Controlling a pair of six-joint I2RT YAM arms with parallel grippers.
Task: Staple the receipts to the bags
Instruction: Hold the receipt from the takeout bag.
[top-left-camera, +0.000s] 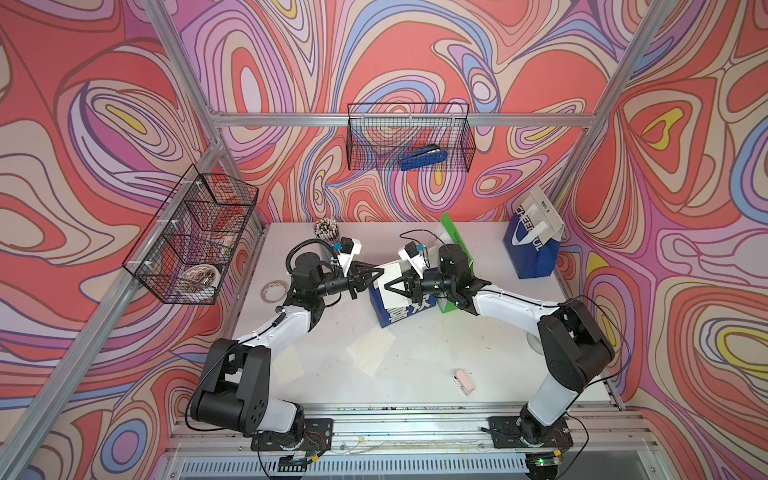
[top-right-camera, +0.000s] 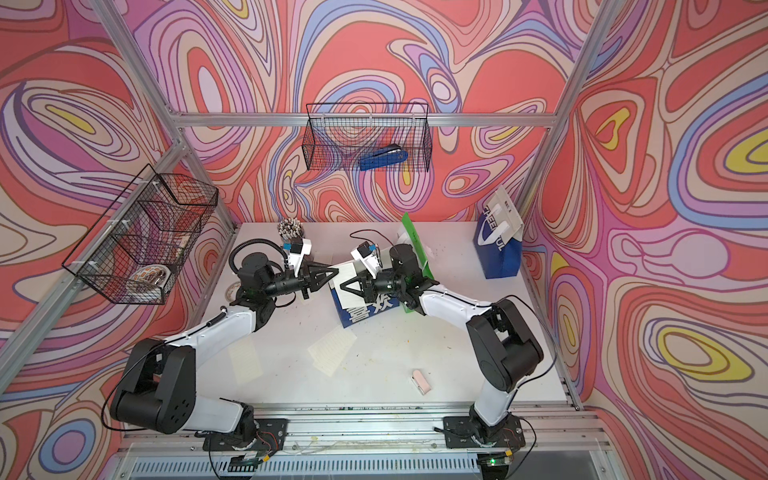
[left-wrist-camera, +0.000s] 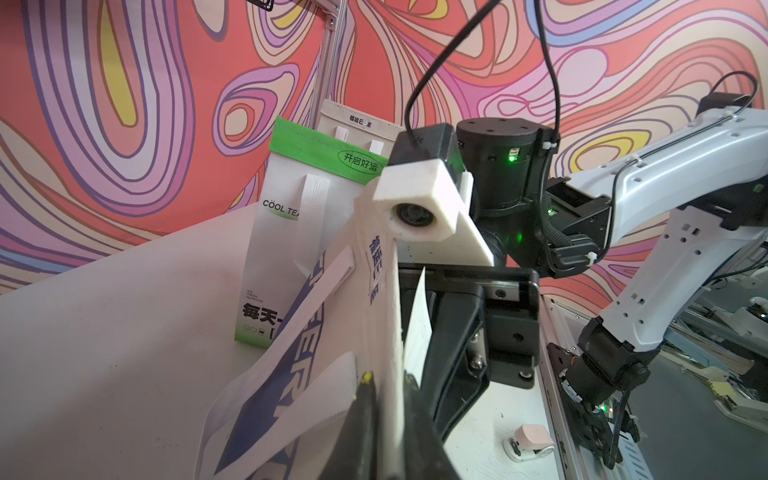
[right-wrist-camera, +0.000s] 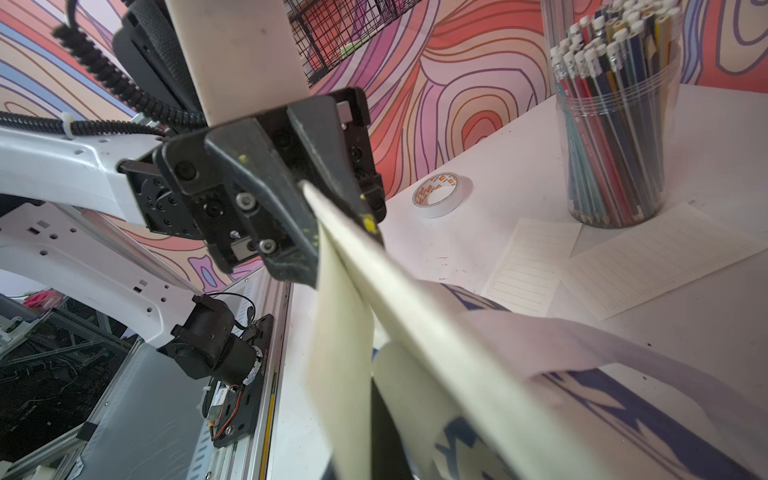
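My left claw (top-left-camera: 379, 273) is pinching the folded top rim of the blue-white bag (top-left-camera: 401, 313). The right wrist view is showing its jaws drawn together on the paper. Facing it, my right claw (top-left-camera: 388, 286) is clamping tight at the same rim. A receipt (left-wrist-camera: 417, 328) is hanging along its fingers, so I am judging that it is pinning that slip against the bag, though the pinch point itself is hiding from me. Two grips on one edge are, I think, holding slip and rim aligned while the bag is standing in the middle of the table (top-left-camera: 415, 386).

The green-white bag (left-wrist-camera: 286, 249) is standing just behind, and the CHEERFUL bag (top-left-camera: 530, 253) is waiting well apart in the far right corner. Spare receipts (top-left-camera: 371, 347) are lying flat nearer me. The blue stapler (top-left-camera: 424, 158) is sitting in the wire basket (top-left-camera: 365, 137) on the back wall, so one claw is going to have to let go to fetch it.
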